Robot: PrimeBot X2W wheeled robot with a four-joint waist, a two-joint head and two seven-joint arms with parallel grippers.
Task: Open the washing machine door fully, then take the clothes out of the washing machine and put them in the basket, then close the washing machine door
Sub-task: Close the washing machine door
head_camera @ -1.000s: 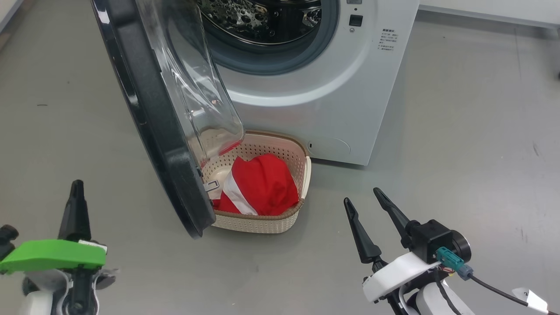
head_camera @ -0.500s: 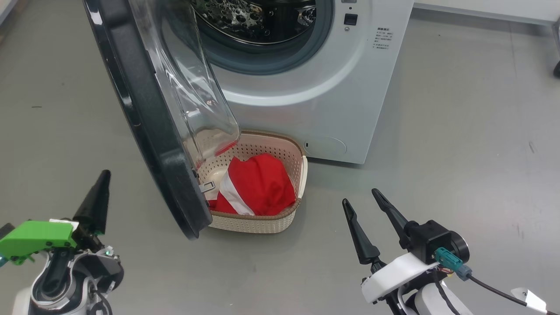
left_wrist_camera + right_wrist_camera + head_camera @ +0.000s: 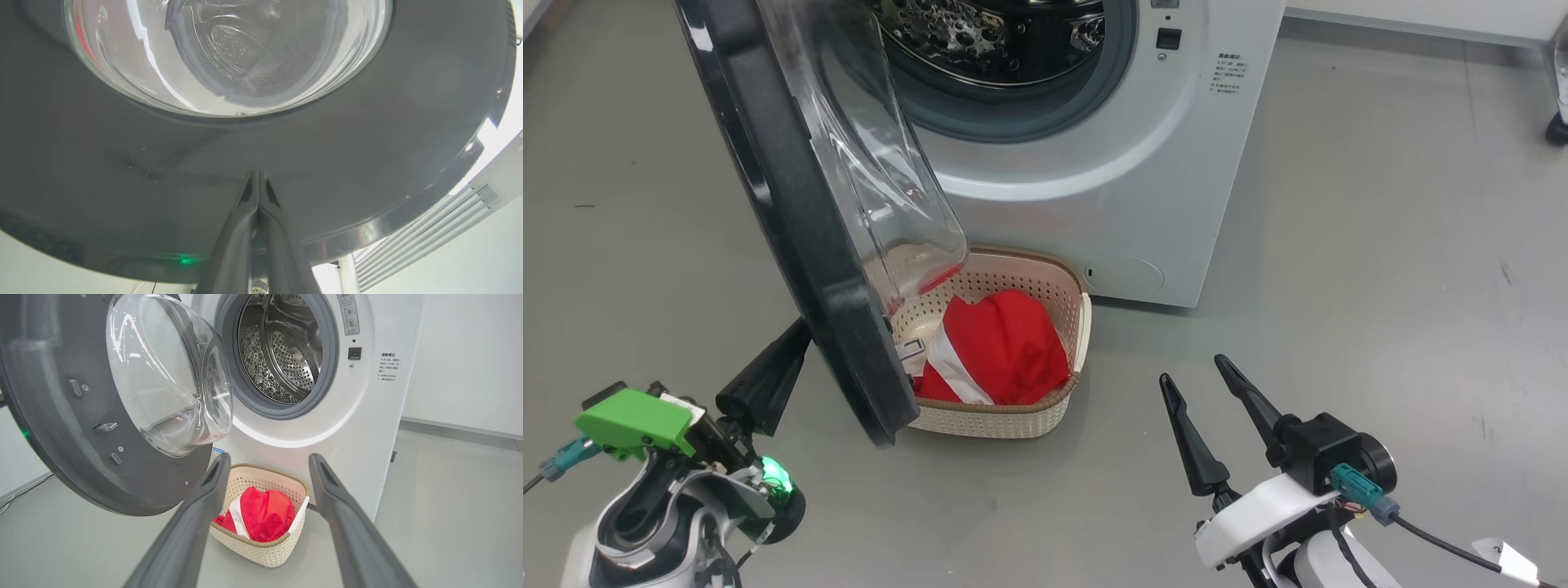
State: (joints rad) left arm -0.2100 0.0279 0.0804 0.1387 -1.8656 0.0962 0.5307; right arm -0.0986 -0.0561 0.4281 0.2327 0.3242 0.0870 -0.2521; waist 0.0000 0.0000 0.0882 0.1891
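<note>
With the clothes [image 3: 1005, 347] in the basket [image 3: 996, 420], I hold my left tool [image 3: 257, 179] shut as a blunt pusher behind the washing machine door [image 3: 792, 204]; my right tool [image 3: 1193, 367] hangs open, unneeded.

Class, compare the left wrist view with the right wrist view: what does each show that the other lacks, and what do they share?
Left wrist view adds: the left gripper, fingers shut, pointing at the washing machine door, its glossy outer face. Right wrist view adds: the right gripper, open; the washing machine and its steel drum; the basket holding the red clothes. Both: the door with its clear glass bowl.
</note>
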